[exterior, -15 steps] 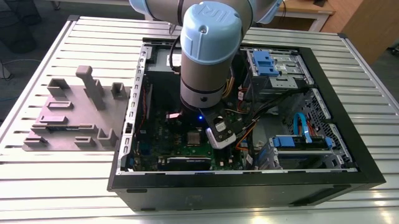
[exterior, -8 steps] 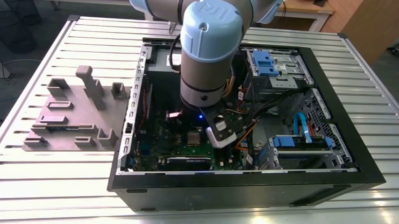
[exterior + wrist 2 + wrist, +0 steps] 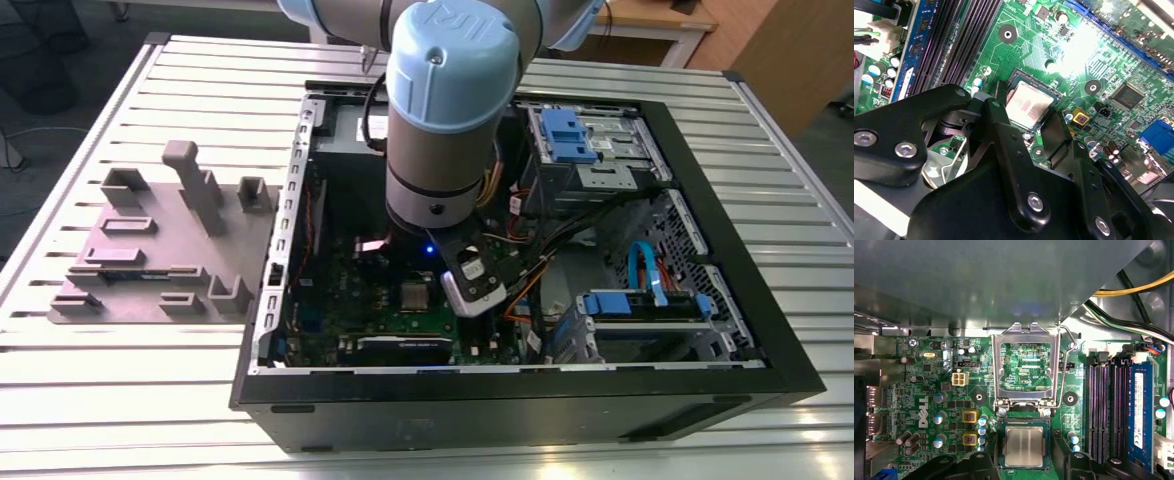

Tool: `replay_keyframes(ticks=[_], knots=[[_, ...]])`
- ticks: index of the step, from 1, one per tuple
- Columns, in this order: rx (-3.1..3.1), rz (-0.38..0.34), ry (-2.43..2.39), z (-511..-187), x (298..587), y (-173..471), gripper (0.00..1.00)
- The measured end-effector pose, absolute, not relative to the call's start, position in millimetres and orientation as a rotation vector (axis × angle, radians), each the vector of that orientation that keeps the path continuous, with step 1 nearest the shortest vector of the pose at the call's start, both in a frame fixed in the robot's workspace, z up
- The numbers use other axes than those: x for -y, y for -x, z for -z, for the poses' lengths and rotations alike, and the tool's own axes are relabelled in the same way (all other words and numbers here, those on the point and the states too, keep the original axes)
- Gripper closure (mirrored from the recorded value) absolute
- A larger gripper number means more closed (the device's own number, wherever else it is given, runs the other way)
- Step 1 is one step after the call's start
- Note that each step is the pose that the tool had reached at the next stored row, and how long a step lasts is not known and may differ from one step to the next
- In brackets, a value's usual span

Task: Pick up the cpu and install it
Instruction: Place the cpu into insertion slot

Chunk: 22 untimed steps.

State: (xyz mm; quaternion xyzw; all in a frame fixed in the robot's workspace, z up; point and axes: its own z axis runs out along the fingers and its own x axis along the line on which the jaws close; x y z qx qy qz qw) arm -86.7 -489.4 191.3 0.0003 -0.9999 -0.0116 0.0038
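Currently the slatted table (image 3: 134,400) carries an open computer case (image 3: 534,400), lying on its side. The arm (image 3: 447,100) reaches down into it over the motherboard (image 3: 929,390). A grey fixture plate (image 3: 147,250) sits outside the case, on the exterior view's left.

Biggest risk, as I judge it: the wrist is deep in the case near loose cables (image 3: 527,285), so any sideways travel could snag one.

The socket load plate (image 3: 1026,332) stands flipped open just beside the socket, with its wire lever (image 3: 1068,365) alongside. Nothing clamps the chip, so a knock could shift it. The plate itself could be hit if the tool moves toward it.

The memory slots (image 3: 1104,405) run along one side of the socket, near enough to catch a finger on a skewed approach.

The gripper (image 3: 1028,122) hangs low over the socket. Its fingers (image 3: 999,130) are spread wider than the chip, one on each side, gripping nothing as far as I can see.

The cpu (image 3: 1024,446) lies metal top up inside the socket frame, between the fingers; the exterior view shows it on the board (image 3: 416,296) too. It looks flat, but I cannot tell whether it is fully seated. If a corner rides high, pressing on it could bend contacts. A fingertip dragging its edge could tilt it out.

Small capacitors (image 3: 982,432) stand just beside the socket, easy to clip.
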Motion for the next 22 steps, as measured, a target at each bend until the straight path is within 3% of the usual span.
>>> replay_keyframes(ticks=[22], knots=[[3.134, 0.04, -0.002, -195.0, 489.5, 82.7, 0.46]])
